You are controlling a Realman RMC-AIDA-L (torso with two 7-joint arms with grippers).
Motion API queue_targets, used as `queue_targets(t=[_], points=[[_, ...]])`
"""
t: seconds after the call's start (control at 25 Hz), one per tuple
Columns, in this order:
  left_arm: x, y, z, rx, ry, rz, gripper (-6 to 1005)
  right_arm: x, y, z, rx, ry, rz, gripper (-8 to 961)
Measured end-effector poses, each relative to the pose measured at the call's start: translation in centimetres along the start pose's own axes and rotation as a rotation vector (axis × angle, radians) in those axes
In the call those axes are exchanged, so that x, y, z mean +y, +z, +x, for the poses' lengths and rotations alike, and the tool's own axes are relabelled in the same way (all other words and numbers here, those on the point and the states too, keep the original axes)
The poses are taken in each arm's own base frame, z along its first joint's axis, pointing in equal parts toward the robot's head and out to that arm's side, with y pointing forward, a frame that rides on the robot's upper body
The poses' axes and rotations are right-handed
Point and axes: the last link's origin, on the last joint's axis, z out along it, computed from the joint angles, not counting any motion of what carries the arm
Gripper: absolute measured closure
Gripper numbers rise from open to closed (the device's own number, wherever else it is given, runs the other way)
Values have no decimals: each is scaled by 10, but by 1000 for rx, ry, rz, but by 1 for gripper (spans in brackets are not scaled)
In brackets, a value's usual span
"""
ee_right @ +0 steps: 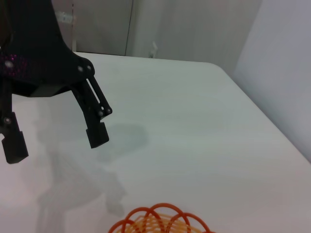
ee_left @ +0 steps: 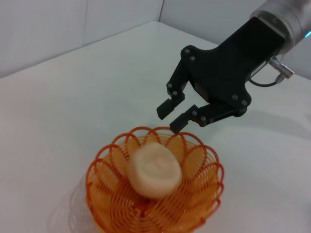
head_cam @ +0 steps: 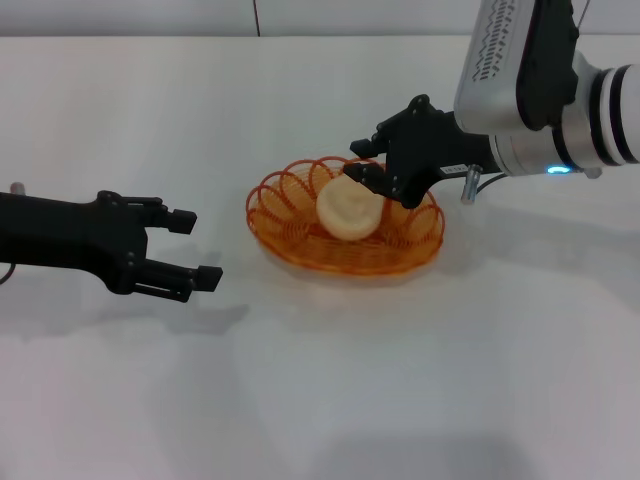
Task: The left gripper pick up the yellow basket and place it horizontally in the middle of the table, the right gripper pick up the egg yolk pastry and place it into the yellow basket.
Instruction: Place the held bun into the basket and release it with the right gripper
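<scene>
The egg yolk pastry [head_cam: 349, 208] is lying inside the yellow basket [head_cam: 290, 245] at centre frame on the counter [head_cam: 400, 380]. The right tool [head_cam: 366, 168] is hovering nearly closed just above its upper-right edge, gripping nothing. The left tool [head_cam: 200, 246] is idling spread at left, apart. The basket's near rim is cut off in the left wrist view.

Yellow basket [head_cam: 345, 225]: rests on the white tabletop [head_cam: 320, 380], near its middle.
Egg yolk pastry [head_cam: 349, 208]: lies inside the basket.
Right hand [head_cam: 363, 172]: fingers nearly closed, over the basket's far rim, seemingly just clear of the pastry.
Left hand [head_cam: 195, 248]: fingers spread, beside the basket, apart from it.
</scene>
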Motion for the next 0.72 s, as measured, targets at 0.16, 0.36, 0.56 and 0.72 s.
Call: queue_targets(t=[0.16,0.36,0.56,0.72], points=[[1,-1,-3,-1,-7,2,109,0,-1,-1,-7,-2,8,700],[-1,-4,-3,12,1,17,109,5,-17,3,-32,5,45,599],[-4,-15,-10,56,-12,59,108,13,-42,18,-42,39,95,498],[-4,-19,-15,78,-13,73,107,18,-69,39,-43,109,125,357]])
